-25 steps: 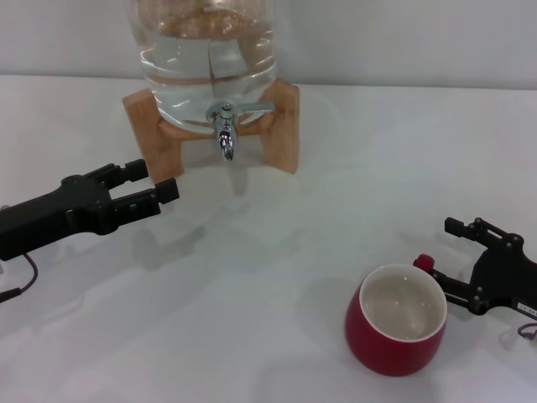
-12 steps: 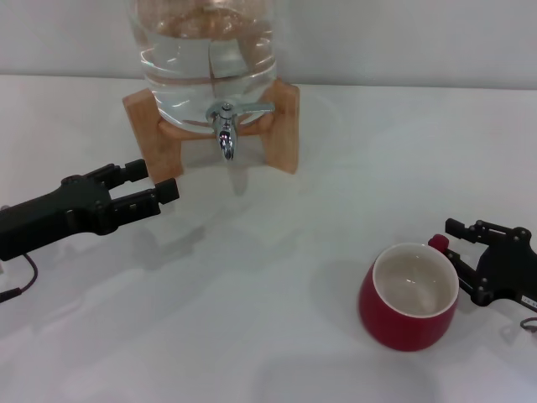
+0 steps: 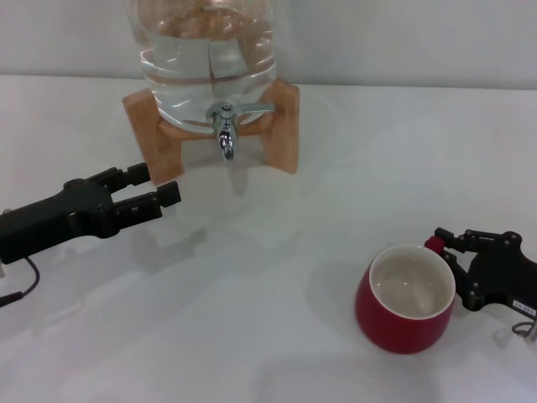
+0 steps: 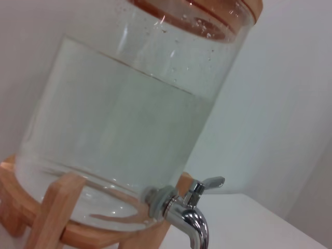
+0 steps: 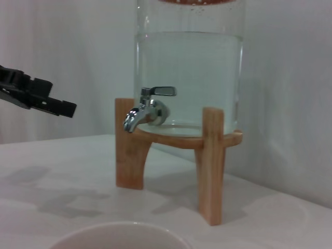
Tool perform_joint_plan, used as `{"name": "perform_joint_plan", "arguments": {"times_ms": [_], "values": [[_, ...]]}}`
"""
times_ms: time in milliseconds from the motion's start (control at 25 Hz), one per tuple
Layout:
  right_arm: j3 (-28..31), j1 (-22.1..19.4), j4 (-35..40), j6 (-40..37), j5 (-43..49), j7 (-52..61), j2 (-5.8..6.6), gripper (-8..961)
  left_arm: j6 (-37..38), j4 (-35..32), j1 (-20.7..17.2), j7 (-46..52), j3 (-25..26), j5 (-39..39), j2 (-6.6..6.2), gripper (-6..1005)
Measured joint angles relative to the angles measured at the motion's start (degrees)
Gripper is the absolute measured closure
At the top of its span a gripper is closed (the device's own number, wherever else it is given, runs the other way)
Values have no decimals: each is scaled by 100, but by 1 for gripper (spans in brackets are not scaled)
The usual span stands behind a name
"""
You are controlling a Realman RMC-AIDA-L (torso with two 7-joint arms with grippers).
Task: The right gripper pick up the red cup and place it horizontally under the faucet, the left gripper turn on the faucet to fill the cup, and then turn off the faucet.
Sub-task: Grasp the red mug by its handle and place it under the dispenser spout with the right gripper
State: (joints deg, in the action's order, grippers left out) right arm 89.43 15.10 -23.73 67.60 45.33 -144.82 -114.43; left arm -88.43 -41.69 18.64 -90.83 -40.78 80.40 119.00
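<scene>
Near the table's right edge, right tool point(image 3: 446, 252) grips red cup point(image 3: 406, 309).

**Two matte black claw hands**

The left hand point(image 3: 144, 192), a matte black two-pronged claw, has blocky, squared-off fingertips point(image 3: 169, 192) and a long, chunky black body of angular plates. A thin black cable point(image 3: 25, 281) loops below its rear end. The right hand point(image 3: 448, 250), also a black two-pronged claw, is built of slimmer linked bars with small round pivot screws at the joints. A small white label point(image 3: 526, 308) sits on its lower body, and thin dark wires curl beside it.
</scene>
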Motion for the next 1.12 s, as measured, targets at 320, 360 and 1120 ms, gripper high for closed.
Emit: {"name": "perform_joint_plan", "arguments": {"times_ms": [320, 360, 1120], "values": [[-37, 2, -30, 26, 34, 140, 0, 790, -1, -23, -238, 78, -2, -45, -14, 112], [-42, 7, -48, 34, 35, 171, -2, 791, 8, -25, -281, 93, -3, -57, -19, 112], [-325, 172, -762, -342, -34, 736, -70, 791, 121, -26, -487, 110, 4, -262, -16, 112]]}}
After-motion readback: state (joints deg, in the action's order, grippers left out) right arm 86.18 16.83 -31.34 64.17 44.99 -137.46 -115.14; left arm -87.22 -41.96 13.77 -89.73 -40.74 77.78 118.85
